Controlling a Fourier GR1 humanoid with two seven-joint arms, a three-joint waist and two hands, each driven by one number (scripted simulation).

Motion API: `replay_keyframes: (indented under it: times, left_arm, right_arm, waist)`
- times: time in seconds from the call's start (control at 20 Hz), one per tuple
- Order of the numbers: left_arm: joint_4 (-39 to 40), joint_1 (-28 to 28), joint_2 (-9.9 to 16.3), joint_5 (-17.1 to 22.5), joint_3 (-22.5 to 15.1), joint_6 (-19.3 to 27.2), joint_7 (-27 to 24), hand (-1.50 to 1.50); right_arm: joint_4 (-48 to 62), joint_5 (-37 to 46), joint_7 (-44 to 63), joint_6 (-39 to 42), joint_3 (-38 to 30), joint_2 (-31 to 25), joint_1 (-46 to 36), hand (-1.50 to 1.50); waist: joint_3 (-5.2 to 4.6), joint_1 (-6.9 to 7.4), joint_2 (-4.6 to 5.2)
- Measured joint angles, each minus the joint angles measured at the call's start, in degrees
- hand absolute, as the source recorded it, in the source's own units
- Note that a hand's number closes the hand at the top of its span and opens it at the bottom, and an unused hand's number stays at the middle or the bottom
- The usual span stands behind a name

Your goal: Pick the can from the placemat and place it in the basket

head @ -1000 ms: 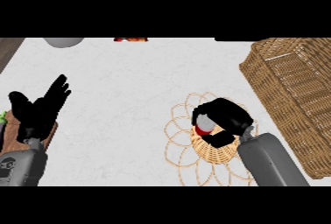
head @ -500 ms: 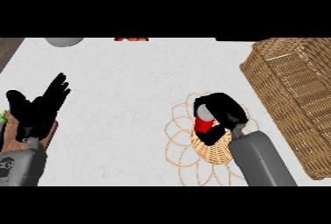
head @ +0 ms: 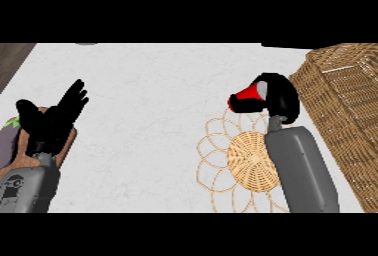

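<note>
My right hand (head: 277, 97) is curled round the red can (head: 252, 94), which is lifted off the woven placemat (head: 247, 155) and tilted, its grey top showing on the right. The hand and can hover above the placemat's far edge, just left of the wicker basket (head: 347, 95). The hand hides most of the can. At the left edge my left hand (head: 50, 120) rests open with its fingers pointing up.
The wicker basket fills the right side, its near wall running down the right edge. A wooden board (head: 63, 147) with a green-stalked dark item (head: 9, 137) lies under my left hand. White counter (head: 155, 100) lies between the two hands.
My right hand has raised the can off the placemat and carried it away from me toward the basket. The view has shifted, so the basket and placemat appear a little further right. The left hand stays put.
</note>
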Motion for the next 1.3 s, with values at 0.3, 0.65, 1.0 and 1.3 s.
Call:
replay_keyframes:
  times: [0.3, 0.65, 1.0, 1.3]
  left_arm:
    - [1.0, -2.2, -0.6, -0.5, -1.4, -0.5, 0.7, 0.00]
    - [1.0, -2.6, -0.7, -0.9, -1.6, -0.1, 1.1, 0.00]
    - [2.0, -2.3, -0.4, -1.3, -0.6, 0.6, 0.4, 0.00]
    - [2.7, -2.3, -0.1, -0.8, 0.1, 0.1, -0.1, 0.00]
  right_arm:
    - [3.3, 6.3, 12.4, -18.8, 2.0, 0.2, -12.5, 1.50]
    - [14.3, 19.8, 24.5, -25.2, 2.7, 0.1, -27.5, 1.50]
    - [25.0, 29.9, 29.6, -23.9, -2.0, -0.3, -40.0, 1.50]
    - [31.8, 35.0, 30.1, -24.2, -7.5, -4.0, -46.5, 1.50]
  waist:
    - [-0.16, 2.11, 0.17]
    - [-0.29, 1.70, -0.20]
    - [-0.26, -0.20, -0.31]
    - [-0.22, -0.97, -0.24]
